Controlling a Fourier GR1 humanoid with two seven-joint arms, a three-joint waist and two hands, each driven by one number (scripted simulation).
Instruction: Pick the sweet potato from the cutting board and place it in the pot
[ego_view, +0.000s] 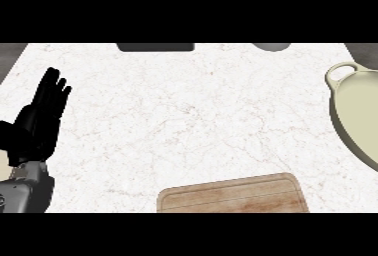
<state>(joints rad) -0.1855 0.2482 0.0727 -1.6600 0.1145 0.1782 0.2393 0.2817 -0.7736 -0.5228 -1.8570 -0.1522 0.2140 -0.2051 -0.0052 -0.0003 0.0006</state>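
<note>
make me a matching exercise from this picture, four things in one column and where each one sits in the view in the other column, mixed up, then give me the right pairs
Things
1. brown wooden cutting board
2. cream-coloured pot with a loop handle
3. robot's black left hand, fingers straight and pointing up
4. flat black rectangular object

Places
A. right edge of the white marble counter, partly cut off
B. far edge of the counter, left of centre
C. left side of the view, resting
D. near edge of the counter, right of centre

Pairs: 1-D, 2-A, 3-C, 4-B
</note>
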